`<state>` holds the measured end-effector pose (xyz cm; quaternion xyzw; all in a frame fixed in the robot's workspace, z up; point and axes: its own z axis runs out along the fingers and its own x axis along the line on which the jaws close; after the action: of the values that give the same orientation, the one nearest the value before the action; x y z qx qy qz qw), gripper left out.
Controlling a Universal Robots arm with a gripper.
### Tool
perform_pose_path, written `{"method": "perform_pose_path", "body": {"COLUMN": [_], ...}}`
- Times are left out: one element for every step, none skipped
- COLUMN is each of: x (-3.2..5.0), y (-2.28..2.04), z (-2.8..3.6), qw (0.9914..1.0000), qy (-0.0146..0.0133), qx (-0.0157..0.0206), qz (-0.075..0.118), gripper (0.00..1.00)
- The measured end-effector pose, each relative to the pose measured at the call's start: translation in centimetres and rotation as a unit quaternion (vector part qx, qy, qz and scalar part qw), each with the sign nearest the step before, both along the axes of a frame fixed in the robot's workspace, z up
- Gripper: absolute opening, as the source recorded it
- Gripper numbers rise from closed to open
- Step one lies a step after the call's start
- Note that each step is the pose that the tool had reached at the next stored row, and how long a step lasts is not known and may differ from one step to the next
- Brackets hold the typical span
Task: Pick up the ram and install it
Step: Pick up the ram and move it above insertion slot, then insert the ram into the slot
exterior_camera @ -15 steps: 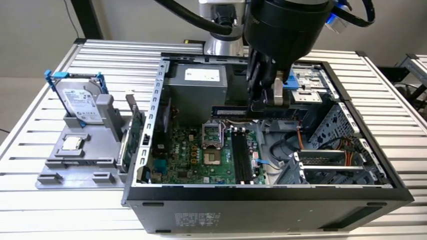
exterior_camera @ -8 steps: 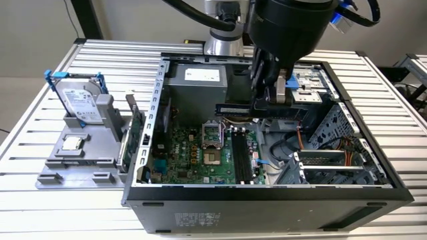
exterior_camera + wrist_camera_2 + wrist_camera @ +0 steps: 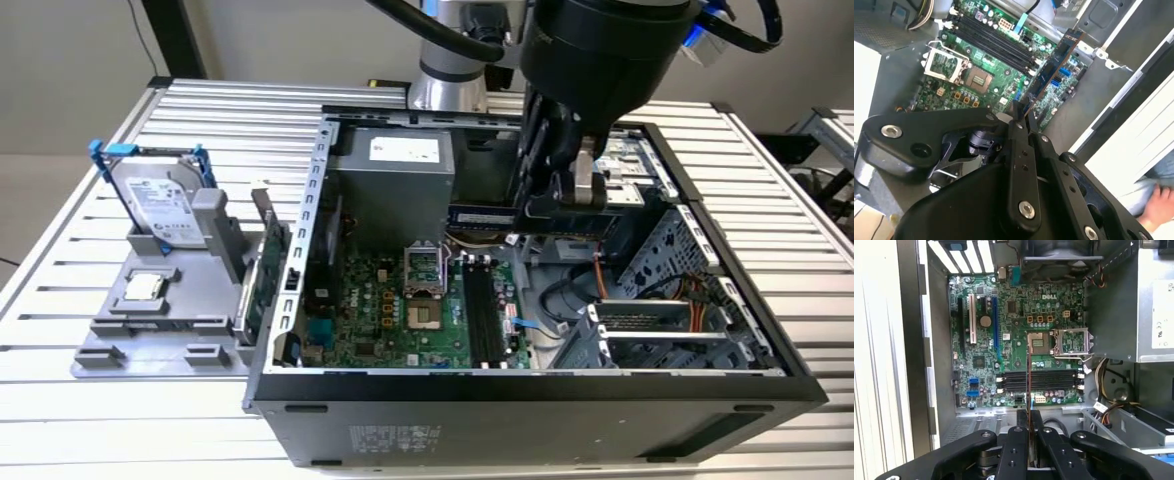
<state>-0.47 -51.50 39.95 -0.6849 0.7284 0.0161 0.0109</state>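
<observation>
Ram [image 3: 1054, 60] is pinched near its middle between the two black fingers of the gripper [image 3: 1021, 114], which are clamped tight on it. The rest of the stick juts out on both sides of the fingertips over the open computer case [image 3: 534, 400].

In the first wrist view the ram [image 3: 1029, 370] shows edge-on as a thin line. It runs from the gripper [image 3: 1029, 412] across the black memory slots [image 3: 1039, 380] toward the CPU socket [image 3: 1071, 342]. It hangs above the green motherboard [image 3: 1004, 340], apart from the slots.

In the exterior view the ram [image 3: 481, 215] is in the upper middle of the frame, lying level just to the right of the grey power supply [image 3: 394, 170]. The arm's big dark wrist [image 3: 601, 50] is above it.

On the exterior view's left, outside the case, a silver hard drive [image 3: 160, 205] with blue rails stands in a grey holder [image 3: 147, 320]. A green expansion card [image 3: 274, 270] stands on edge between the holder and the case wall. All of these rest on a slatted metal table [image 3: 134, 430].

In the second wrist view a person's hand [image 3: 1160, 205] shows beside the case.
</observation>
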Motion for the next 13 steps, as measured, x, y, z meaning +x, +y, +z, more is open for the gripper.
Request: {"method": "perform_pose_path", "body": {"x": [0.01,0.01,0.01,0.01,0.01,0.02,0.01,0.02,0.02,0.02,0.02,0.02,0.02], "y": [0.01,0.01,0.01,0.02,0.02,0.02,0.02,0.02,0.02,0.05,0.14,0.26,0.47], "z": [0.01,0.01,0.01,0.01,0.01,0.01,0.01,0.0,-0.01,-0.02,0.0,-0.01,-0.02], "qw": [1.0,1.0,1.0,1.0,1.0,1.0,1.0,1.0,1.0,1.0,1.0,1.0,1.0], "qy": [0.0,0.0,0.0,0.0,0.0,0.0,0.0,0.0,0.0,0.0,0.0001,0.0001,0.0], "qx": [-0.0001,-0.0001,-0.0001,-0.0001,-0.0001,-0.0001,-0.0001,-0.0001,0.0,0.0003,0.0003,0.0004,0.0006], "qz": [0.0,0.0,0.0,0.0,0.0,0.0,0.0,0.0,0.0,0.0,0.0,0.0,0.0], "gripper": [0.0,0.0,0.0,0.0,0.0,0.0,0.0,0.0,0.0,0.0,0.0,0.0,0.0]}}
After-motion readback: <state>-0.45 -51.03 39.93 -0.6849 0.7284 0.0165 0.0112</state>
